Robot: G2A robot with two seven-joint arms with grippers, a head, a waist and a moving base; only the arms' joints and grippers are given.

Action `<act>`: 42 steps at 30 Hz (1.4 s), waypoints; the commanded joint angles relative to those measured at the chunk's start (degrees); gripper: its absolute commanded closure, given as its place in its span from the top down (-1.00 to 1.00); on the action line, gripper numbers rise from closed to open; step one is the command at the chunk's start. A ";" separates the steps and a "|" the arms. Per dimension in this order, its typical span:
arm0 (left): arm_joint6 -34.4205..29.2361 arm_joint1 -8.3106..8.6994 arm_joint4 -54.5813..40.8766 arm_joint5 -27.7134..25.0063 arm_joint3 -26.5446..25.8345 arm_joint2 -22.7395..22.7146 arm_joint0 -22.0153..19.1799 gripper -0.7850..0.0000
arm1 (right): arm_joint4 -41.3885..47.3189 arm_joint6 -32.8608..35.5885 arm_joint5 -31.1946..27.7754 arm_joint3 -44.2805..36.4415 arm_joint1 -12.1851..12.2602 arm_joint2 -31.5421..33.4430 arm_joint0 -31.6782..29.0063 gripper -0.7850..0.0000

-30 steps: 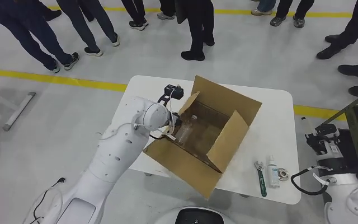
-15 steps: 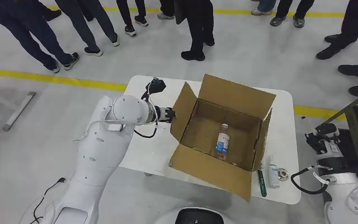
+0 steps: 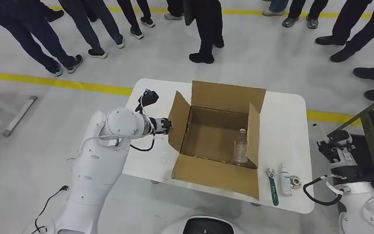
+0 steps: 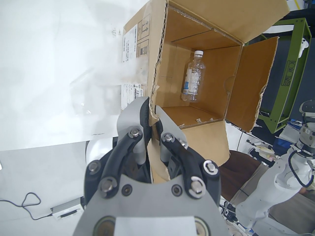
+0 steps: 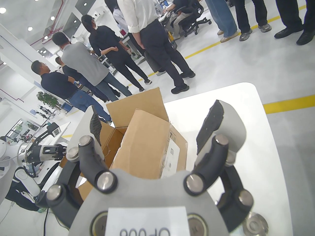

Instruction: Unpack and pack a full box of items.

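The table (image 3: 286, 128) is viewed from overhead; the box (image 3: 213, 175) is shared by all three views, closest from the left wrist.

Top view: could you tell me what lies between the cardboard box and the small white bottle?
A green-handled wrench lies on the table between the box and the bottle, in the top view.

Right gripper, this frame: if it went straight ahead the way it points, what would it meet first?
Most likely the cardboard box: its labelled outer wall and raised flap sit straight ahead of the open right gripper. Depth is unclear, but nothing shows in between.
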 commanded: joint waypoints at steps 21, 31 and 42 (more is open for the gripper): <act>0.74 0.27 4.70 -1.42 -1.30 5.71 -3.50 1.00 | -16.55 4.61 -16.17 -4.47 1.39 -2.13 -2.21 1.00; 0.74 0.27 4.70 -1.42 -1.30 5.71 -3.50 1.00 | -36.65 -4.34 -28.47 -3.31 1.60 -7.02 -9.04 1.00; 0.74 0.27 4.70 -1.42 -1.30 5.71 -3.50 1.00 | -58.74 -9.49 -21.27 2.46 1.56 -16.78 -7.61 1.00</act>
